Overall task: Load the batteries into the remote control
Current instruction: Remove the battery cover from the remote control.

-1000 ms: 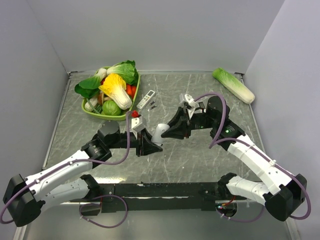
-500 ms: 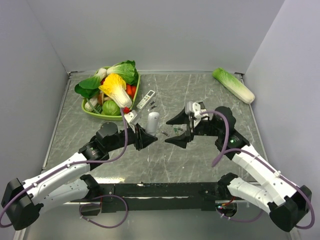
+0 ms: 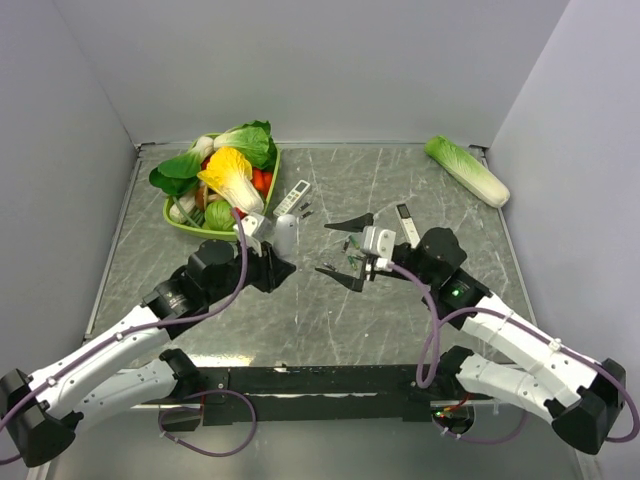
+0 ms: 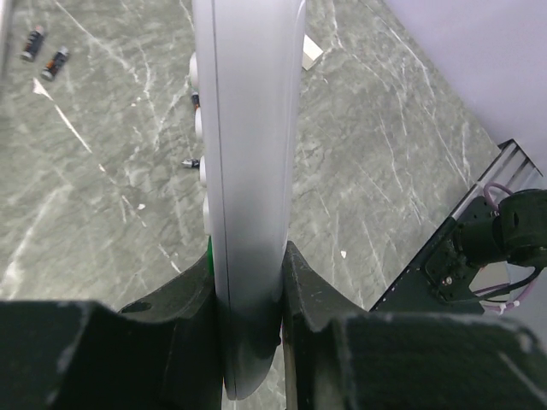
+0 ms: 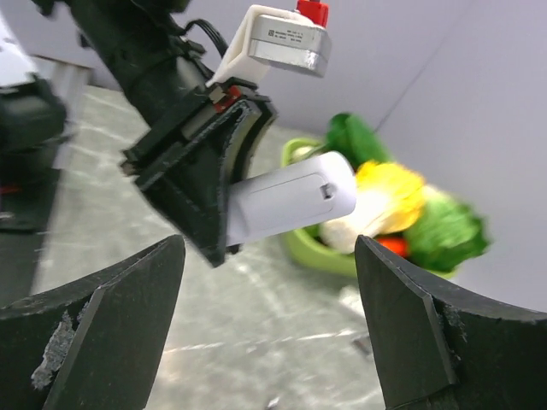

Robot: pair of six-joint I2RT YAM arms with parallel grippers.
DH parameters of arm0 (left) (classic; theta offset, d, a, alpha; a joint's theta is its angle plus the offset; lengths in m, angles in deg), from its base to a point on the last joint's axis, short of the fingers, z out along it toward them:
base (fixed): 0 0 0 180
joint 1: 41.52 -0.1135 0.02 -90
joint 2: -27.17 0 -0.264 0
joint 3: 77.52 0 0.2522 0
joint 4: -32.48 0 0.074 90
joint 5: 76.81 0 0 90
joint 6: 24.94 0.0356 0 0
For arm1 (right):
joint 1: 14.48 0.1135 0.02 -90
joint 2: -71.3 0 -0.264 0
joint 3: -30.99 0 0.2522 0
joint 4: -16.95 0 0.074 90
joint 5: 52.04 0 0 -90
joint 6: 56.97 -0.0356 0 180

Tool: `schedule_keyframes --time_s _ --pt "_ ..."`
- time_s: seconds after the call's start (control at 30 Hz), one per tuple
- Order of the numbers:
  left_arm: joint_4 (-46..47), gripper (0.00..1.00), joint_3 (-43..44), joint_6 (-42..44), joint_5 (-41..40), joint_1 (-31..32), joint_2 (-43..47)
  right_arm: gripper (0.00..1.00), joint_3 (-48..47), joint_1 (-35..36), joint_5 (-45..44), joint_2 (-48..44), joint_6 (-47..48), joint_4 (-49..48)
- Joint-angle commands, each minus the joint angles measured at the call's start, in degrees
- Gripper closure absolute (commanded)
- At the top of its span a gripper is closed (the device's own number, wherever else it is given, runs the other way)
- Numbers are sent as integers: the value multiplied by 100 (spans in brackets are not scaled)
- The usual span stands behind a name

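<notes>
White remote control (image 3: pixel 284 232) sits near the middle of the frame, squeezed tight in my left tool (image 3: pixel 274 262). My right tool (image 3: pixel 347 248) is wide open and holds nothing. The batteries (image 4: pixel 56 61) lie on the table (image 3: pixel 330 330). I think moving my right tool in toward the remote control comes next.

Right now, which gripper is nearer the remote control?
Left. The left gripper is shut on the remote control; the right gripper stands open, apart from it to the right.
</notes>
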Motion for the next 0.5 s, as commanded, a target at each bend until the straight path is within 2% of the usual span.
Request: schedule_keyframes --time_s 0.0,0.17,0.47 --pt "-793 99 654 315 -285 -6 75 12 -19 401 -794 332 962 -743" --pt "-751 99 655 675 -285 -6 92 15 -230 665 -1163 816 1243 -1041" --pt "-724 99 471 834 -101 -111 207 20 -336 955 -1682 1335 1411 -1787"
